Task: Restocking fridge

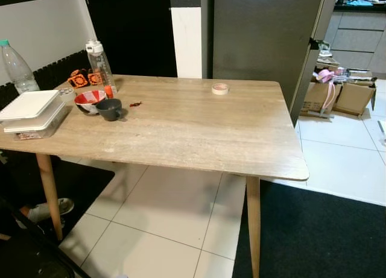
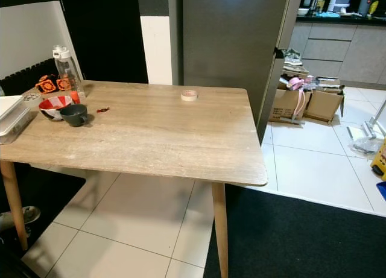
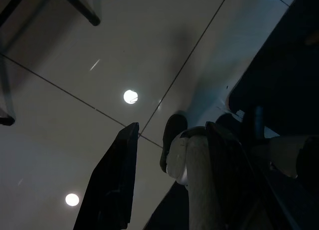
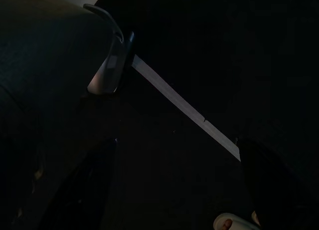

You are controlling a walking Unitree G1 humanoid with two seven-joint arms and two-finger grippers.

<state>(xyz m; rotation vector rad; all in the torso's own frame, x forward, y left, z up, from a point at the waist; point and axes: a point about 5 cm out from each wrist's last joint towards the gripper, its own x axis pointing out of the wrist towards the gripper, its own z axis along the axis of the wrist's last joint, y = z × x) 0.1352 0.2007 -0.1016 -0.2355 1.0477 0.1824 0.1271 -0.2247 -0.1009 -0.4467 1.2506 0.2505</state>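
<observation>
The left gripper (image 3: 164, 185) hangs low beside the robot with its two black fingers spread wide. Nothing is between them. Under it are pale floor tiles (image 3: 75, 65), and a person's foot and lower leg (image 3: 199, 190) are just beyond its fingers. The right gripper (image 4: 174, 190) hangs low too, over a dark rug (image 4: 209, 55). That view is very dark, but its fingers look spread apart and hold nothing.

The job looks like it has hardly begun. Both grippers are far below the wooden table (image 1: 199, 127), and nothing has been picked up. The things that might go in the fridge are well apart from both grippers, up at the table's far left end: a white lidded box (image 1: 33, 112), two bottles (image 1: 99, 64), a red and white bowl (image 1: 89, 101) and a dark cup (image 1: 110, 109). The grey fridge (image 1: 265, 37) stands behind the table, door shut.
</observation>
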